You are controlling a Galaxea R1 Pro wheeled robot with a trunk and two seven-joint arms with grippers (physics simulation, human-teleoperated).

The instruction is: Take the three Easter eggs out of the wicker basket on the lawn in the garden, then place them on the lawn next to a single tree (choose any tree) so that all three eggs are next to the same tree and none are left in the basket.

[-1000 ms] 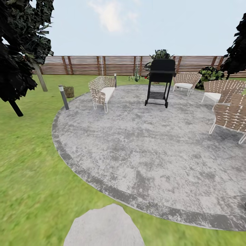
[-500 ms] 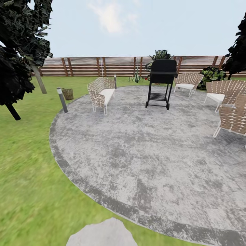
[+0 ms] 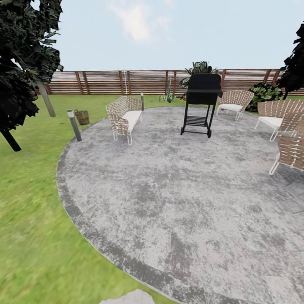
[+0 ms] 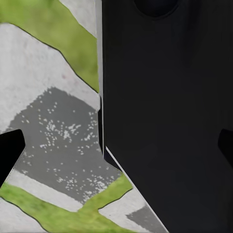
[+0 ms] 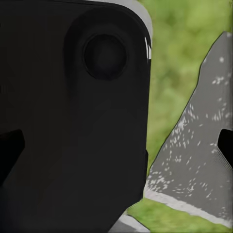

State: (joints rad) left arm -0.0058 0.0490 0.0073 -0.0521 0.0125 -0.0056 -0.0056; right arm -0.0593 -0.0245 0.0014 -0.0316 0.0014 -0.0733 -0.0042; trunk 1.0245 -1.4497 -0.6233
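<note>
The wicker basket [image 3: 82, 117] stands far off on the lawn [image 3: 29, 202], beyond the left rim of the stone patio. The Easter eggs are hidden at this distance. Behind and left of the basket rises a tree [image 3: 45, 98] with a pale slanted trunk and dark leaves. In the left wrist view my left gripper [image 4: 116, 150] is open, its dark fingertips [image 4: 9, 155] at the picture's edges with nothing between them. My right gripper [image 5: 116, 150] is open and empty too, in front of my dark body panel.
The round grey patio [image 3: 181, 190] spreads ahead. On it stand a wicker bench [image 3: 123, 116], a black grill [image 3: 202, 99] and wicker chairs [image 3: 278, 116] at the right. A bollard lamp [image 3: 74, 124] marks the rim near the basket. A dark-trunked leafy tree [image 3: 10, 141] stands left; a wooden fence [image 3: 126, 81] closes the back.
The camera has moved forward: the grey stepping stone at the bottom edge has almost slid out of view, and the patio fills more of the view. Nothing in the garden has moved.
</note>
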